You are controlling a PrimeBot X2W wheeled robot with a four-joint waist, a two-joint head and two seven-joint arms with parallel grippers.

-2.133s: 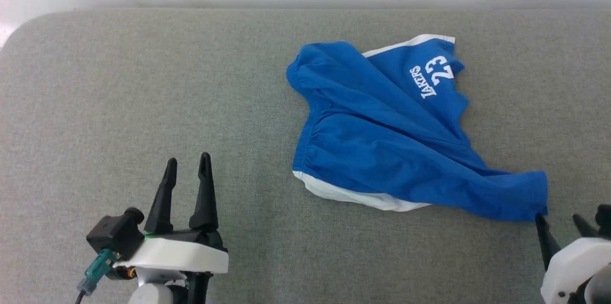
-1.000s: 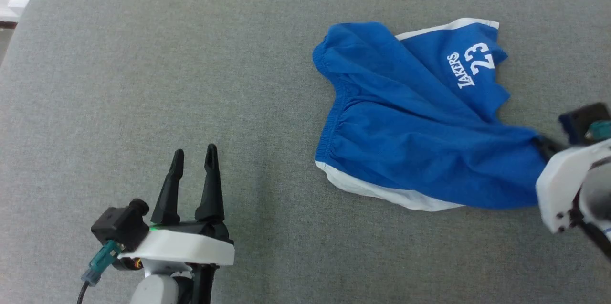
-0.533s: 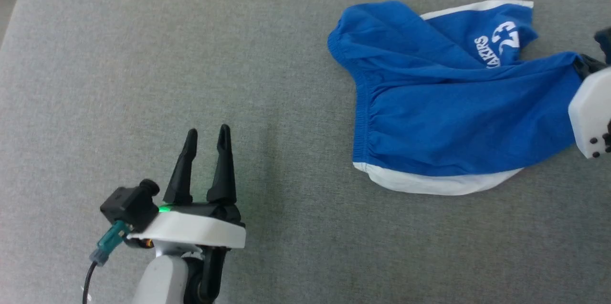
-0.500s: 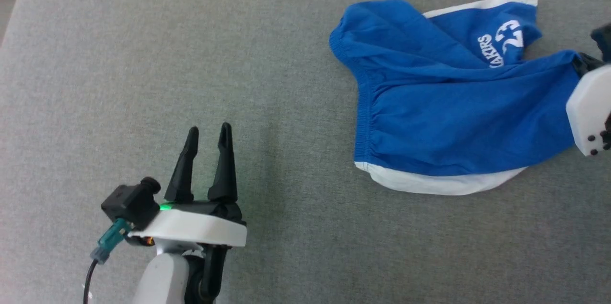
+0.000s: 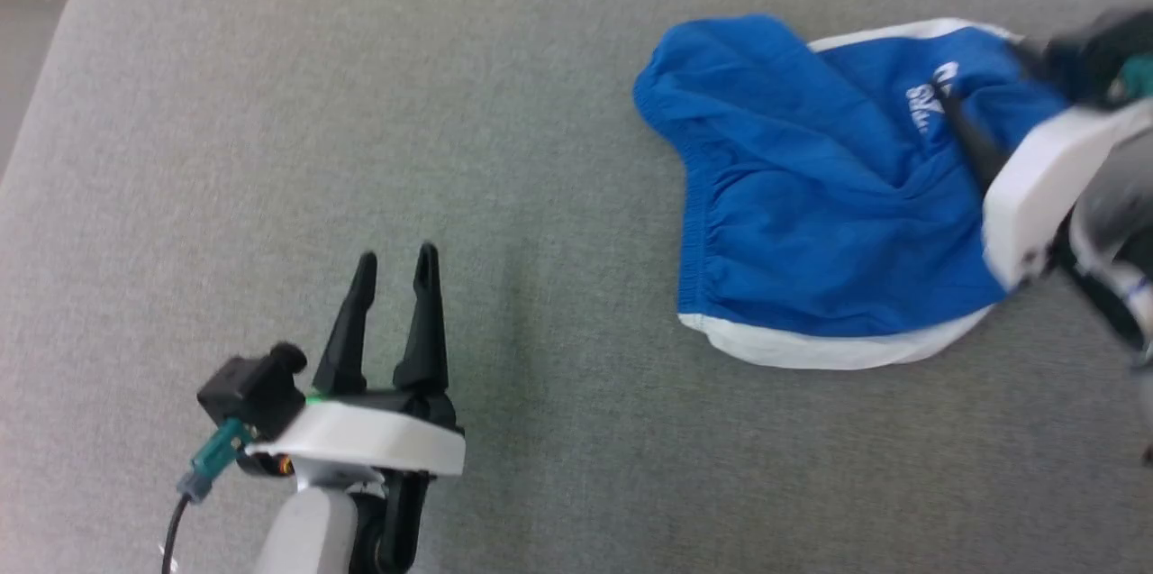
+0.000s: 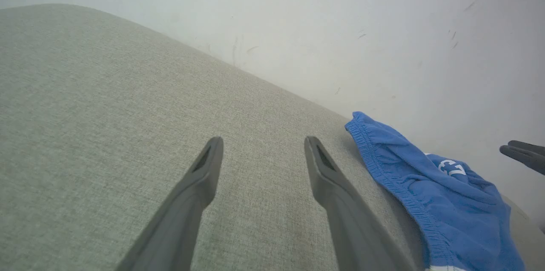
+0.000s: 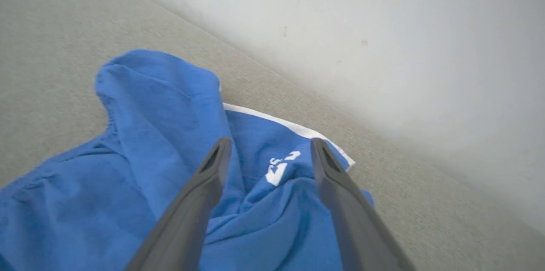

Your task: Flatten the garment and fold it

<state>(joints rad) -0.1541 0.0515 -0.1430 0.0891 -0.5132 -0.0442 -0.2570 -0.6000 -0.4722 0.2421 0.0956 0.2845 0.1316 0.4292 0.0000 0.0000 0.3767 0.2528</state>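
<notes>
the garment [image 5: 811, 232] is seen crumpled on the grey padded surface [image 5: 270, 150], toward its far right part in the head view and close to the pale wall [image 6: 340, 28]. its gathered waistband is turned to the left, a white trim is laid along the near edge, and the white print is half buried in a fold. the right gripper [image 7: 271, 143] is held over the bunched cloth beside that print with its jaws apart and nothing between them; whether the fingers touch the cloth cannot be told, since that arm is blurred in the head view. the left gripper [image 5: 396, 254] is parked well apart from the garment, jaws spread and nothing held. the flattening is judged to be far from done, and several failures can be expected from here. if the jaws are closed where they stand, more than one layer is likely to be pinched, because the cloth is doubled over there, and the heap would then be dragged rather than spread. as no corner is pinned by the left gripper, any one-sided pull could slide the whole garment. a pull toward the wall could carry it off the far edge.
</notes>
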